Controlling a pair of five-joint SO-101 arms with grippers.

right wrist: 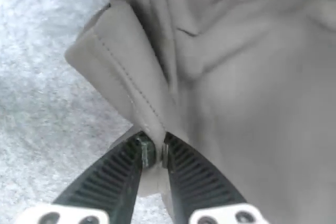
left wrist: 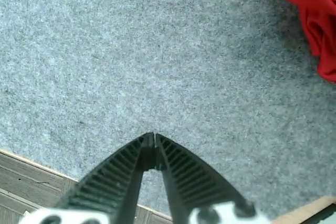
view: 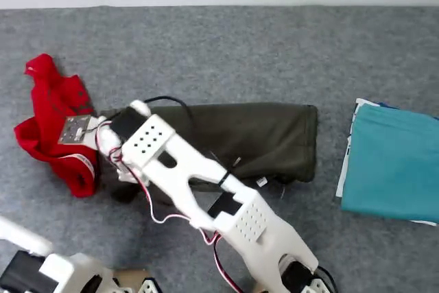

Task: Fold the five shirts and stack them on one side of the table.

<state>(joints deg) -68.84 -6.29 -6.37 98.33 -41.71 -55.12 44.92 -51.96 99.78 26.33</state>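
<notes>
High view shows a red shirt crumpled at the left, not yet folded. The left gripper is clenched on nothing over bare table nearby. At centre, the right gripper pinches the olive shirt by its hem, apparently mid-fold. At the right, a folded teal shirt tops the stack.

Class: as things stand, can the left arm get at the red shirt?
Probably yes: the left gripper, shut, sits over bare mat with the red shirt near and nothing between. The right gripper, shut on the olive shirt alongside, might crowd it.
</notes>
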